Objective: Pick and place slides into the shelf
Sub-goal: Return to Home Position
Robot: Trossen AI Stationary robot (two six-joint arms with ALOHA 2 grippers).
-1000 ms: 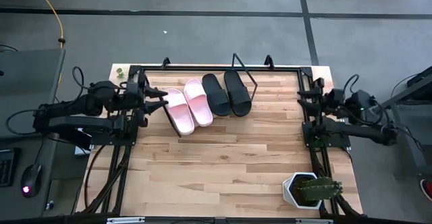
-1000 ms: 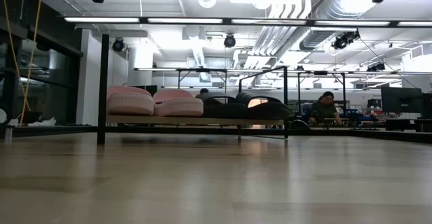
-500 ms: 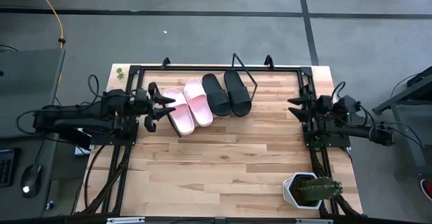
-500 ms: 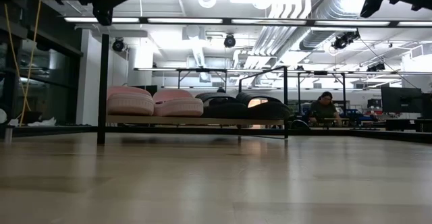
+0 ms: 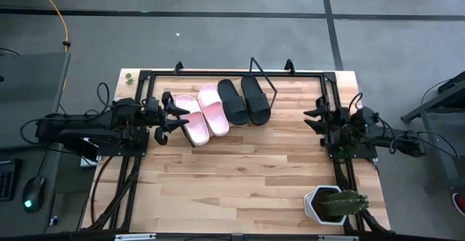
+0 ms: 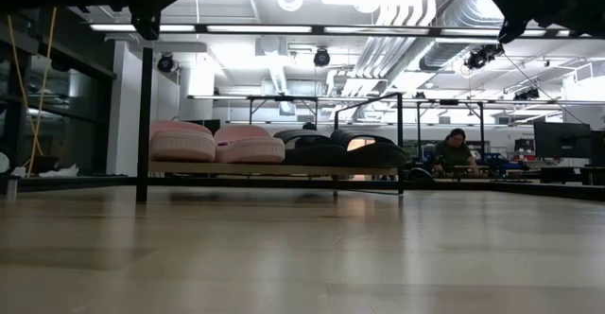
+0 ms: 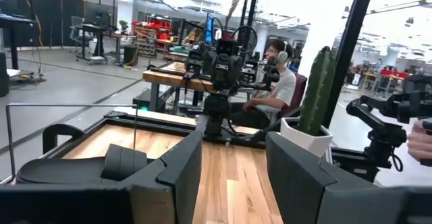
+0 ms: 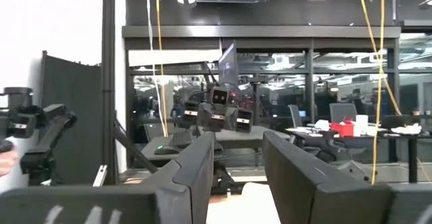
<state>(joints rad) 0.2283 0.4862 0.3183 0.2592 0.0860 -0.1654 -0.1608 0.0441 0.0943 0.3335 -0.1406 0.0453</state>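
On the shelf (image 6: 274,169) all four slides lie side by side exactly as they did a second ago, the pink pair (image 5: 213,109) toward its left end and the black pair (image 5: 232,101) toward its right, toes pointing across the board. What has changed is the arms. The left hand (image 5: 176,117), which a second ago sat higher and closer to the shelf's far left corner, has swung down and in, so that it now hovers just beside the outer pink slide at the shelf's left end without touching it. Its fingers (image 7: 179,177) are spread, with a clear gap between them in the left wrist view, and nothing is held there. The right hand (image 5: 311,120) has come out from the frame post to the right of the shelf and now reaches a little farther toward it, well apart from the black pair. Its fingers (image 8: 196,170) are likewise spread and empty. Both hands point level across the worktop (image 5: 232,183), facing each other from either side of the shelf. In the low view, dark parts of both arms now fill the upper corners above the shelf, where a second ago little of them showed.
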